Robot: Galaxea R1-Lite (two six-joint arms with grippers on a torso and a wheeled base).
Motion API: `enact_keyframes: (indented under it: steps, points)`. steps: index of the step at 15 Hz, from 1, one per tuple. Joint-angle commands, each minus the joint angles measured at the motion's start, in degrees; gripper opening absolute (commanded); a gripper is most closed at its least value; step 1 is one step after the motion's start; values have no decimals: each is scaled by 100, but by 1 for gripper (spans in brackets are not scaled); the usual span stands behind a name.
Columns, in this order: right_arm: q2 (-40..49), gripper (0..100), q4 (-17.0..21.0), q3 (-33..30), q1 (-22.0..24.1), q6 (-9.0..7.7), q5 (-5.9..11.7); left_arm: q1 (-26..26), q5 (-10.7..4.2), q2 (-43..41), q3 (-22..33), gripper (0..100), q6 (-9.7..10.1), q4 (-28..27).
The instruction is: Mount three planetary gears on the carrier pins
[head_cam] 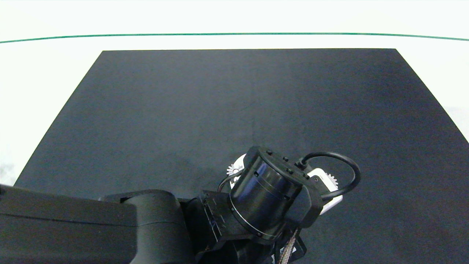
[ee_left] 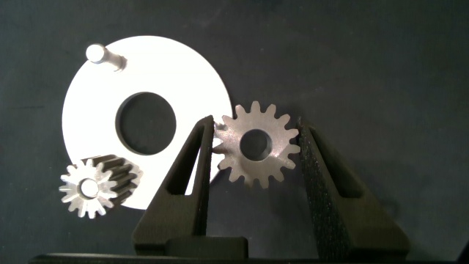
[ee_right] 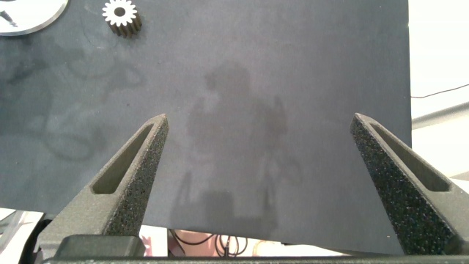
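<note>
Left wrist view shows a gear (ee_left: 256, 152) clamped by its teeth between the left gripper's (ee_left: 256, 183) two fingers, held flat, its hole facing the camera. It hangs at the disc's (ee_left: 183, 81) rim, overlapping the edge; whether it touches the disc cannot be told. A second gear (ee_left: 91, 189) already sits on its pin at the disc's edge, the peg's white top showing in its bore. One bare pin (ee_left: 97, 53) stands upright on the far side of the centre hole. The third pin is not visible; it may lie under the held gear or the near finger.

The step in hand looks like seating the second gear. The next move calls for lining the gear's bore over a free pin and lowering it level, without jamming on the peg's top.

In the right wrist view, a third gear (ee_right: 120, 13) lies loose on the dark mat (ee_right: 293, 88), just beside the disc. The right gripper (ee_right: 256, 183) hovers well apart from it, fingers spread wide and empty.

No containers are present; the disc is the only carrier.
</note>
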State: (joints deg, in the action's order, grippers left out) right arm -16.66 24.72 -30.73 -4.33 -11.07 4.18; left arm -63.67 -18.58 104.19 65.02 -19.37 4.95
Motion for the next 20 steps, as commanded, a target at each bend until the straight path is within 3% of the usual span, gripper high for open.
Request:
enact_keyframes:
  steps: [1,9,20]
  points:
    - [-12,100,15,15,-7,-18,4,118,-14,-31,133,0,-67,-12]
    - [-12,100,15,15,-7,-18,4,259,-23,277,502,0,-67,-108]
    - [-12,100,15,32,-7,-18,4,320,-76,224,388,0,-120,-108]
